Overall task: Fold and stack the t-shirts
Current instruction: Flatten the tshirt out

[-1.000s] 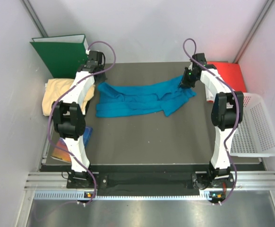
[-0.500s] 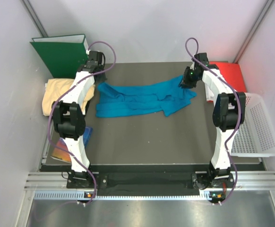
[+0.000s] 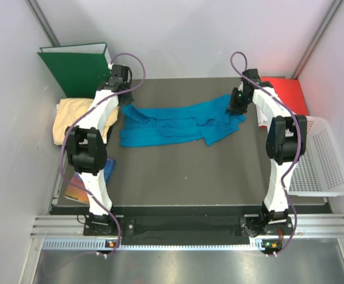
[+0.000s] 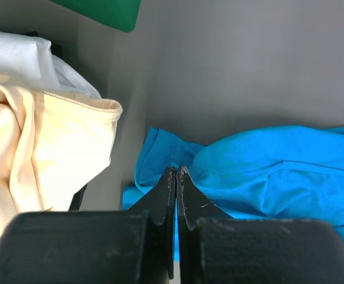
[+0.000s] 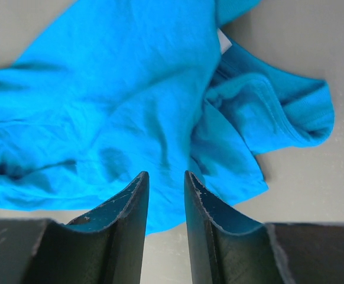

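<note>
Teal-blue t-shirt point(image 3: 172, 123) lies crumpled across the far part of the counter point(image 3: 184, 171); the pale yellow t-shirt point(image 3: 71, 115) is bunched at its left side. I see my left jaws pressed together over the teal shirt's left end, and my right jaws a little apart above its right end, gripping nothing.

From my seat the two arms look alike: the left arm point(image 3: 95, 127) and the right arm point(image 3: 280, 139) are both white shell links joined by bulky black joint housings. A thin mauve cable point(image 3: 126, 54) loops off each wrist and trails down to the black bases point(image 3: 98, 222). A small green light point(image 3: 238, 93) glows on the right wrist. The fingers point(image 5: 125, 213) are matte black wedges, faintly scuffed.
</note>
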